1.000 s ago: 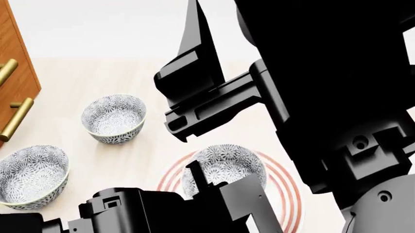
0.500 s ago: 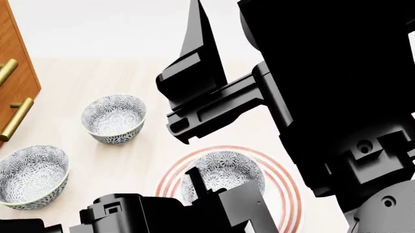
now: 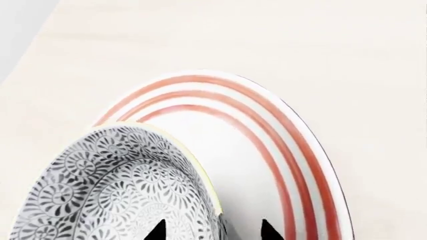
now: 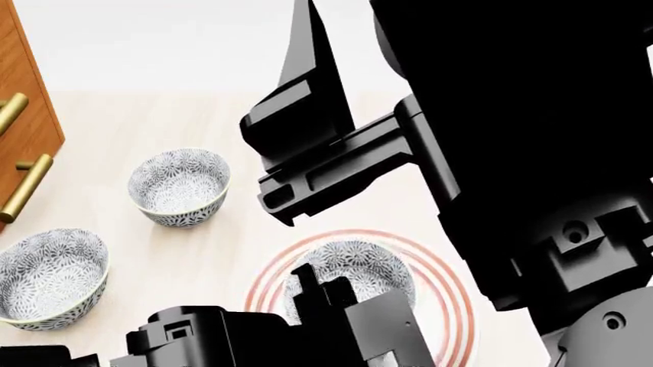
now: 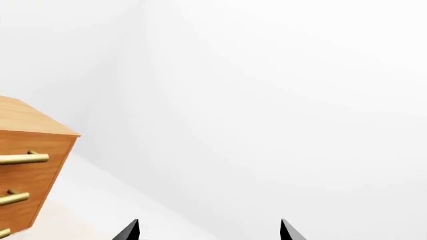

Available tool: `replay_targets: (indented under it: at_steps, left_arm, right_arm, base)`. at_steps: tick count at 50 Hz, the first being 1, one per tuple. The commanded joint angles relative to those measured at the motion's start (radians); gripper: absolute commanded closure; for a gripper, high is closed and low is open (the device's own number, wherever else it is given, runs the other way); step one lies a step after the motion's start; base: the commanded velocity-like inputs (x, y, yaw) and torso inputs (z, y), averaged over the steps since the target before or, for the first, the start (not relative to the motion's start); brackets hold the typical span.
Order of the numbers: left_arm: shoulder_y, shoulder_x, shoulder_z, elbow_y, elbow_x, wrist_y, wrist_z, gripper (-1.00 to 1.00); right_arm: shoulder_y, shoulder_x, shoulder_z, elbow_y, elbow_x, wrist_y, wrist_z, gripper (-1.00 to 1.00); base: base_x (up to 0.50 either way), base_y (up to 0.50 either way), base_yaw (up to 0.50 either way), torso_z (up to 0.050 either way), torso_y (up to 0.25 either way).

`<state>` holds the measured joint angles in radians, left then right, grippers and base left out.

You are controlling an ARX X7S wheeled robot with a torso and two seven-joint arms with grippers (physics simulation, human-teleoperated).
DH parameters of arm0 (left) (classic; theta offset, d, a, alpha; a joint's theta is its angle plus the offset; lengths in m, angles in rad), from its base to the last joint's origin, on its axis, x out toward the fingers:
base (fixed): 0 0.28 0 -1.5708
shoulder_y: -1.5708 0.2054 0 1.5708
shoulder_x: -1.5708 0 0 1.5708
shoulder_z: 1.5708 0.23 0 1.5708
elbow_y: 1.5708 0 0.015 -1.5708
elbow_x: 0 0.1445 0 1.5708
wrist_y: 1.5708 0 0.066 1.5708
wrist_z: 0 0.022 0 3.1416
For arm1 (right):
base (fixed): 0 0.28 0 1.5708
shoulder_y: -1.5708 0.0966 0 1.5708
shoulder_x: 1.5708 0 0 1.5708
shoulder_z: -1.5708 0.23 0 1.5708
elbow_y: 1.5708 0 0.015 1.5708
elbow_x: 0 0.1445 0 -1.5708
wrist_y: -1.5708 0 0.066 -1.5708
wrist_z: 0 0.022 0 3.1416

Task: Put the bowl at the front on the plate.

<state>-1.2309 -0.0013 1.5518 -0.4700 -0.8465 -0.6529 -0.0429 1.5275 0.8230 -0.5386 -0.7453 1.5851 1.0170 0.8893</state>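
The bowl, white with a dense grey-blue floral pattern, sits inside the plate, a wide white plate with three thin red rings. In the left wrist view the bowl lies over the near part of the plate. My left gripper straddles the bowl's rim, one fingertip inside the bowl and the other over the plate. Its jaws stand well apart and neither tip visibly touches the wall. In the head view the left gripper is at the bowl's near edge. My right gripper is open and empty, raised and facing a bare wall.
Two more patterned bowls stand to the left, one further back and one near the left edge. A wooden cabinet with brass handles rises at the far left. My black right arm blocks the right half of the head view.
The bowl and my left gripper have sunk a little, down onto the plate. The right arm has barely shifted.
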Motion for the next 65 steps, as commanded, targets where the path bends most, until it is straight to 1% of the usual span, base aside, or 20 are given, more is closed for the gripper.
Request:
replay_targets:
  at_steps: [1, 18, 24, 31, 33, 36, 37, 42, 47, 56, 65]
  left_arm:
    - [-0.026, 0.001, -0.007, 0.015, 0.001, -0.025, -0.013, -1.00]
    - [-0.045, 0.001, -0.007, 0.024, -0.039, 0.000, -0.028, -1.00]
    - [-0.059, 0.001, -0.008, 0.035, -0.094, 0.000, -0.024, -1.00]
    - [-0.092, 0.001, -0.016, 0.021, -0.229, 0.039, -0.026, -1.00]
    - [-0.097, 0.001, -0.005, 0.019, -0.223, 0.050, -0.029, -1.00]
    - [-0.103, 0.001, -0.007, -0.003, -0.246, 0.066, -0.025, -1.00]
    - [-0.106, 0.001, -0.016, -0.015, -0.278, 0.065, -0.021, -1.00]
    - [-0.120, 0.001, -0.009, -0.037, -0.297, 0.087, -0.024, -1.00]
    - [-0.123, 0.001, -0.003, -0.058, -0.296, 0.110, -0.025, -1.00]
    - [-0.107, 0.001, -0.004, -0.169, -0.289, 0.181, -0.010, -1.00]
    - [-0.103, 0.001, -0.023, -0.258, -0.336, 0.209, 0.034, -1.00]
  right_arm:
    - [0.011, 0.001, 0.000, -0.004, 0.013, 0.000, 0.011, -1.00]
    - [0.032, -0.002, -0.005, -0.004, 0.028, 0.004, 0.022, -1.00]
    - [0.045, -0.005, -0.008, 0.003, 0.030, 0.008, 0.023, -1.00]
    - [0.063, -0.014, -0.012, 0.011, 0.030, 0.014, 0.019, -1.00]
    - [0.069, -0.016, -0.013, 0.013, 0.032, 0.015, 0.020, -1.00]
    - [0.072, -0.016, -0.013, 0.013, 0.031, 0.015, 0.019, -1.00]
    - [0.072, -0.015, -0.012, 0.013, 0.030, 0.015, 0.019, -1.00]
    - [0.065, -0.007, -0.007, 0.008, 0.026, 0.008, 0.016, -1.00]
    - [0.058, 0.008, -0.001, -0.007, 0.041, 0.002, 0.029, -1.00]
    - [0.054, 0.044, 0.019, -0.035, 0.071, -0.012, 0.056, -1.00]
    - [0.054, 0.075, 0.035, -0.056, 0.092, -0.022, 0.075, -1.00]
  base:
    - [0.00, 0.00, 0.00, 0.000, 0.000]
    - [0.00, 0.00, 0.00, 0.000, 0.000]
    - [0.00, 0.00, 0.00, 0.000, 0.000]
    - [0.00, 0.00, 0.00, 0.000, 0.000]
    - [0.00, 0.00, 0.00, 0.000, 0.000]
    - [0.00, 0.00, 0.00, 0.000, 0.000]
    - [0.00, 0.00, 0.00, 0.000, 0.000]
    - [0.00, 0.00, 0.00, 0.000, 0.000]
    - [0.00, 0.00, 0.00, 0.000, 0.000]
    - [0.00, 0.00, 0.00, 0.000, 0.000]
    - [0.00, 0.00, 0.00, 0.000, 0.000]
